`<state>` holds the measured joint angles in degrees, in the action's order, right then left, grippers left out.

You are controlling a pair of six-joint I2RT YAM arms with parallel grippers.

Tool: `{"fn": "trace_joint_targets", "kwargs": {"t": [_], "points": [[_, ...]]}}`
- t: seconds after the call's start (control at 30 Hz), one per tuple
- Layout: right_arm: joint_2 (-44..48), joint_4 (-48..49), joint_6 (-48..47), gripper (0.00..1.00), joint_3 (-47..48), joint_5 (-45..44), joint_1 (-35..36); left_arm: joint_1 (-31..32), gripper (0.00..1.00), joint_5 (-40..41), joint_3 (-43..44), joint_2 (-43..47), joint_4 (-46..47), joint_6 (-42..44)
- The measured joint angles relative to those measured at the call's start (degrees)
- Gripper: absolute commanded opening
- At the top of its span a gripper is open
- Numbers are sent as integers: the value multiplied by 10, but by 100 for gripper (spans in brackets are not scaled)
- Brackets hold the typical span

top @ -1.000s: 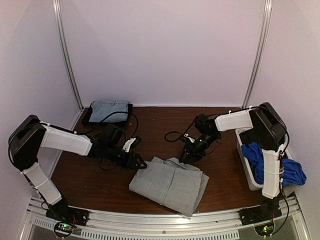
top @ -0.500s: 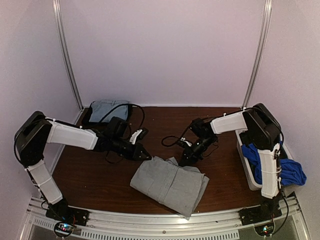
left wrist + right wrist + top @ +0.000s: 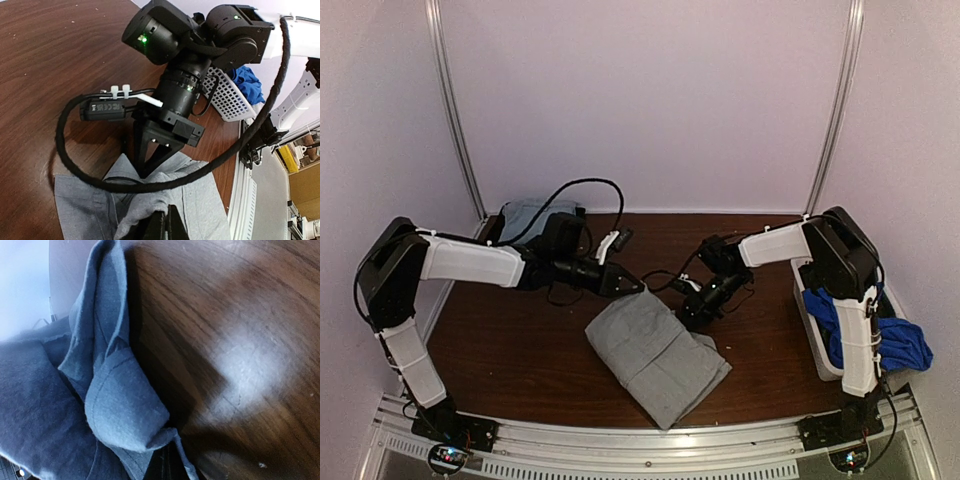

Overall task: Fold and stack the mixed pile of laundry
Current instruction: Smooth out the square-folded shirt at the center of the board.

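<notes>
A light grey garment (image 3: pixel 655 355) lies partly folded on the brown table (image 3: pixel 510 340), in the middle near the front. My left gripper (image 3: pixel 638 287) is shut on its far left corner, and the left wrist view shows grey cloth (image 3: pixel 145 202) bunched between the closed jaws (image 3: pixel 166 226). My right gripper (image 3: pixel 688 315) is shut on the far right corner. In its wrist view a rolled fold of the grey cloth (image 3: pixel 120 405) is pinched at the closed jaws (image 3: pixel 167 467). A royal-blue piece (image 3: pixel 865 330) hangs out of the white bin (image 3: pixel 812 335) on the right.
At the back left a folded pale piece (image 3: pixel 535 215) rests on a dark one. Black cables loop above the table behind both wrists. The left wrist view shows the right arm's fingers (image 3: pixel 150 152) close ahead and the bin's perforated wall (image 3: pixel 225 97).
Both grippers have shut on the grey garment's far edge. The left arm has swung right and toward the back, and the garment has shifted and drawn narrower.
</notes>
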<state>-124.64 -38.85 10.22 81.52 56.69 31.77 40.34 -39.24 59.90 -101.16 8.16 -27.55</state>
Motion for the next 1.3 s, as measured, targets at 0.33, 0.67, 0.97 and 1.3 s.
{"fn": "trace_joint_targets", "kwargs": {"t": [0.33,0.67,0.97,1.3], "points": [[0,1,3,0,6,2,0,5,4,22,36,-66,28,3],[18,62,42,0,-48,19,-14,-13,96,155,91,-85,-131,28],[66,148,119,0,-142,25,-30,-27,93,211,-83,196,-225,-9],[109,247,198,0,-239,47,-33,11,84,144,-260,188,-111,-149]]}}
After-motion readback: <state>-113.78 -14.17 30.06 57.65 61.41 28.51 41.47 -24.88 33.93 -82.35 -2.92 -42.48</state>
